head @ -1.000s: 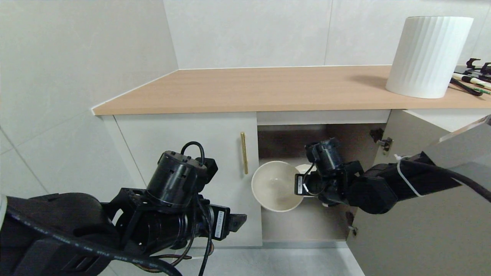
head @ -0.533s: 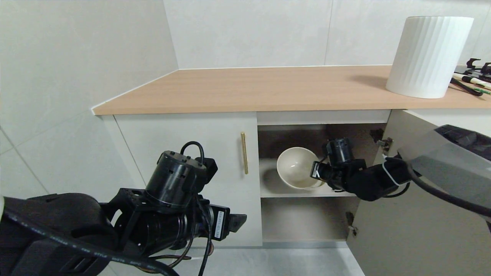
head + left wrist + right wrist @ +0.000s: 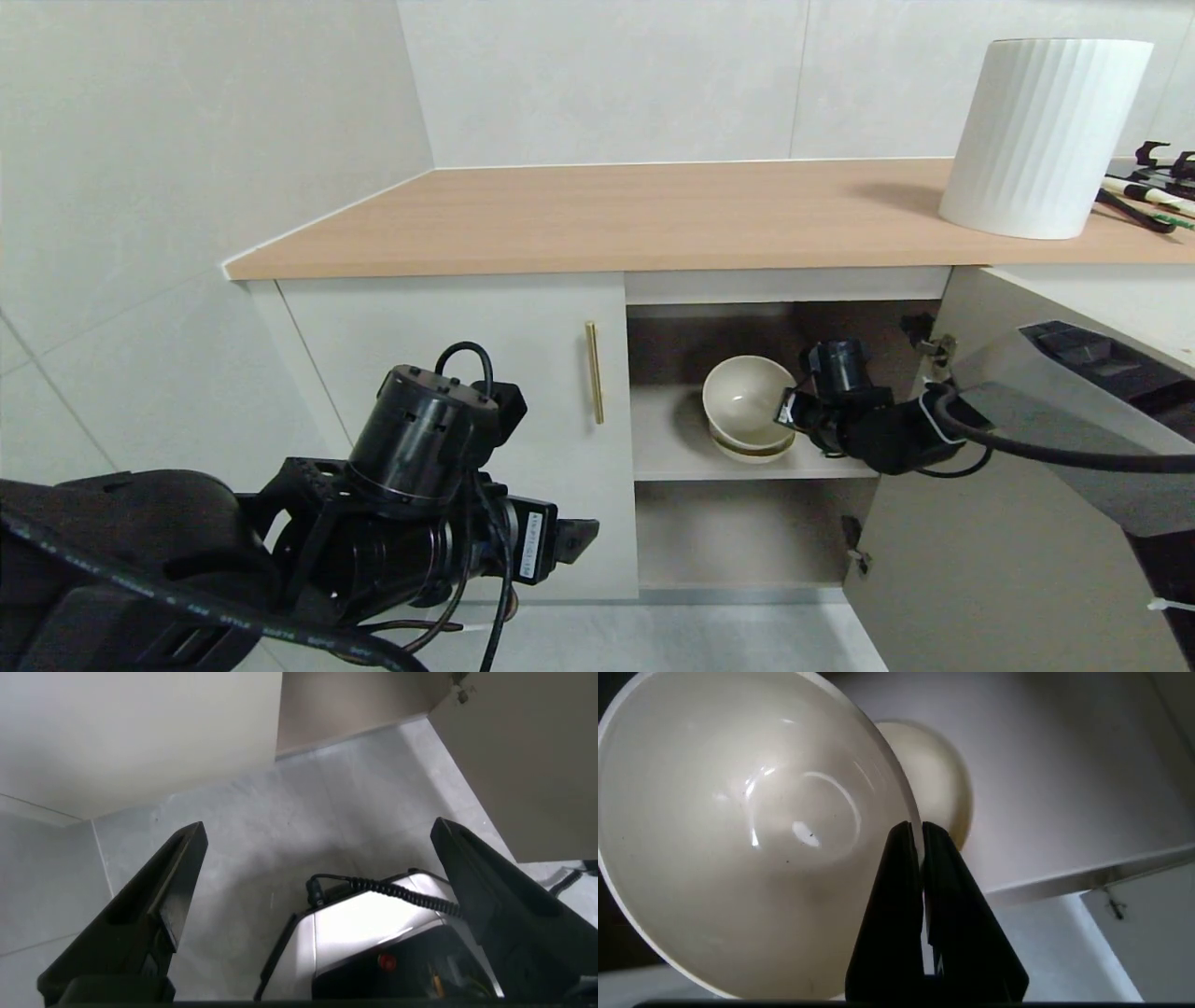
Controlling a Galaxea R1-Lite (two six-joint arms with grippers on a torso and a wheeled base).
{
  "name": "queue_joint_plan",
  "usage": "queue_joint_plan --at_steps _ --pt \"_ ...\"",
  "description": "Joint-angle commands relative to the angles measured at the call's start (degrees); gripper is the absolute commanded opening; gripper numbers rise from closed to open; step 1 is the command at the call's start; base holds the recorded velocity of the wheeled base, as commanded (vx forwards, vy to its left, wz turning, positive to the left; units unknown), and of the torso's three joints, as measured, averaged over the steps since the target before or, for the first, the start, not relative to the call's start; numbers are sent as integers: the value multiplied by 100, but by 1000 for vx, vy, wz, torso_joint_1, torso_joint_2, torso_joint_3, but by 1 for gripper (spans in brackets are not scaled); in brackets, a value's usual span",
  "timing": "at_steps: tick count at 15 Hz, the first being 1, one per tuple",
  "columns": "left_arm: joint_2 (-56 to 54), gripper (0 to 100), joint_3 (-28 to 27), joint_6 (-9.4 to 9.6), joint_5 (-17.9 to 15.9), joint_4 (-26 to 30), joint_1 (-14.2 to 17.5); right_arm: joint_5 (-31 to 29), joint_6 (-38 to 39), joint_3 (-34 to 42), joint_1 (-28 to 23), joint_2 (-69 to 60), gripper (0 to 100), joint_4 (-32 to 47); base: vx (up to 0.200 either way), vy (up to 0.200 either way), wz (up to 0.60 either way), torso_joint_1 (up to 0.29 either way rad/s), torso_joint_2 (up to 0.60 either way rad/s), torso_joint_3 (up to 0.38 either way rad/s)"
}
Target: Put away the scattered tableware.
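Right tool (image 3: 922,854) clamps the cream bowl (image 3: 740,399) by its rim; second bowl (image 3: 750,449) beneath, on the shelf (image 3: 667,455). Left tool (image 3: 318,854) gapes wide.

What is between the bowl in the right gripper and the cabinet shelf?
Another cream bowl, resting on the shelf under the held bowl; the head view shows it.

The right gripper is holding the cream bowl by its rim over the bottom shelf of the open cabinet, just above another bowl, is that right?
Not quite. The right gripper is shut on the rim of the cream bowl, just above another bowl, but over the upper shelf, not the bottom one. The head view shows it.
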Motion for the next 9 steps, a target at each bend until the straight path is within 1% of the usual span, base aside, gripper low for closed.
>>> queue_joint_plan --at_steps 1,7,8,9 --pt "-5 100 -6 -3 2 -3 0 -1 -10 -153 -80 231 0 39 0 0 0 0 0 0" --pt "-5 100 3 -3 2 -3 9 -1 -19 -215 -97 275 0 74 0 0 0 0 0 0" --pt "4 100 3 -3 2 -3 9 8 -28 -215 -97 302 100 74 0 0 0 0 0 0" --pt "4 100 -6 -12 2 -3 9 8 -28 -232 -97 302 100 82 0 0 0 0 0 0"
